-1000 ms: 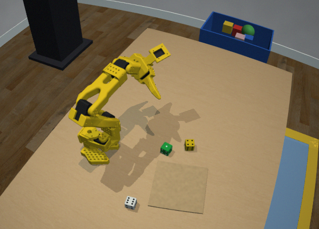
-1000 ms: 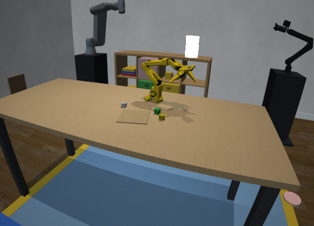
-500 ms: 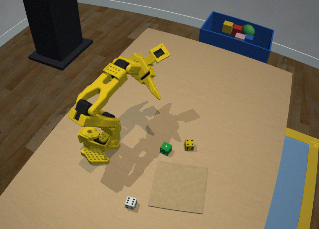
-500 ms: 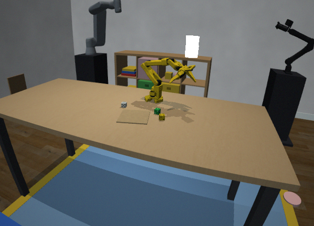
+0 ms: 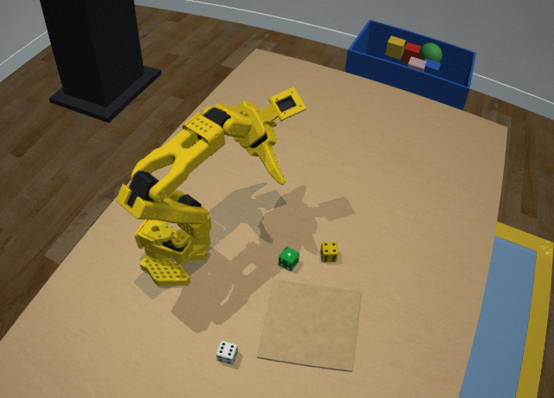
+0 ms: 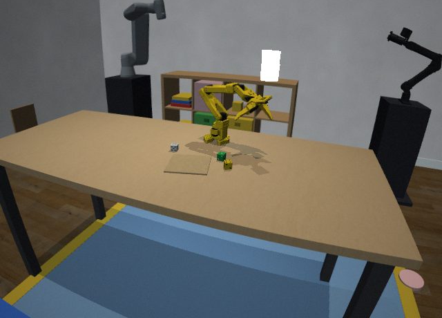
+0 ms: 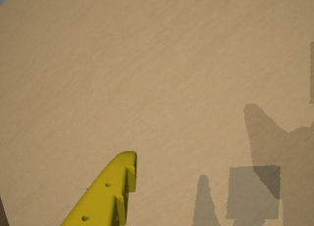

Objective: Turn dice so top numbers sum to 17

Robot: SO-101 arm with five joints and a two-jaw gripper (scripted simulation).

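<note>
A white die (image 5: 227, 351) (image 6: 174, 147) lies flat on the table left of the mat in the top view, with 6 on top. A green die (image 5: 288, 258) (image 6: 221, 156) shows 1 on top and lies just beyond the mat. A yellow die (image 5: 329, 251) (image 6: 227, 164) shows 4 on top and lies beside the green one, apart from it. The thin tan mat (image 5: 312, 324) (image 6: 188, 164) lies flat and bears no die. My gripper (image 6: 254, 119) is wide open and empty, high above the table and away from the dice. One jaw shows in the wrist view, with no die in sight.
The arm's base (image 5: 172, 246) (image 6: 217, 134) stands on the table (image 5: 402, 170) (image 6: 303, 186), on the far side of the dice in the exterior view. A blue bin (image 5: 407, 79) with toys stands beyond the table's far edge in the top view.
</note>
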